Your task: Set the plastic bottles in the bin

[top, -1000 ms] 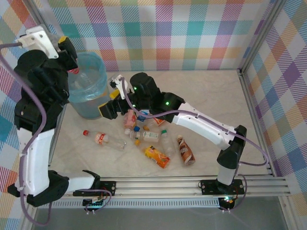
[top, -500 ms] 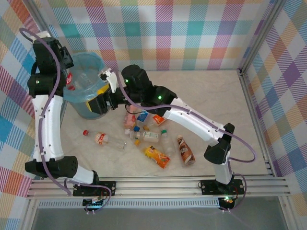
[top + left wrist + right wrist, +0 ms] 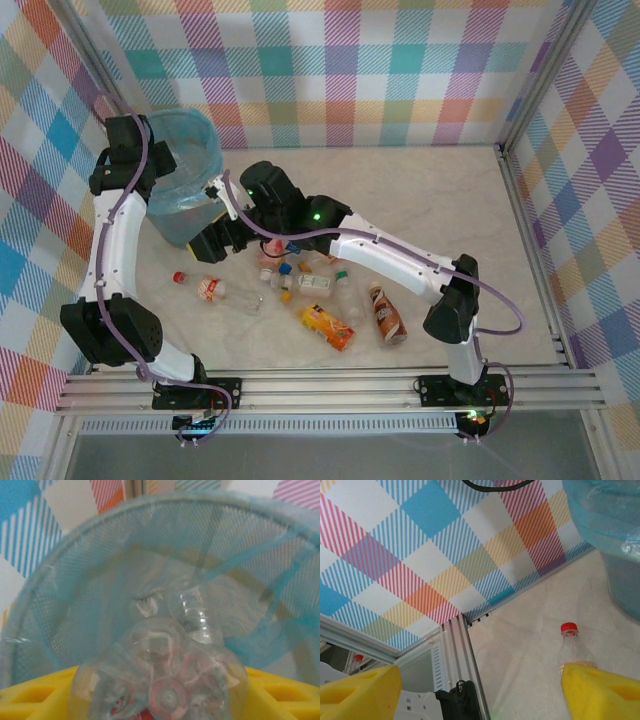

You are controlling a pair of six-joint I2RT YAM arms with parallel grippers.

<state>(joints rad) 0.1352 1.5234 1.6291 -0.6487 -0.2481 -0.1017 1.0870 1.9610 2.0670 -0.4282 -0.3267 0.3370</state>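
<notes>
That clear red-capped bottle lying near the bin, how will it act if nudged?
The red-capped bottle looks empty, so it is probably light and easy to squash. Round and lying on its side on the smooth table, it would likely roll or skid rather than stay put.

The bottle (image 3: 160, 680) is glossy clear plastic, the bin (image 3: 65, 610) fine mesh under thin translucent film (image 3: 280, 597)

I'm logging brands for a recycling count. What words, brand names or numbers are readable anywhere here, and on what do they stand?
No text can be read anywhere.
On the orange bottle: label print too small to read.
On the brown bottle: label print too small.
On the red-capped bottle: red label too small.
On the clear bottle in front of the bin: red marking blurred.
</notes>
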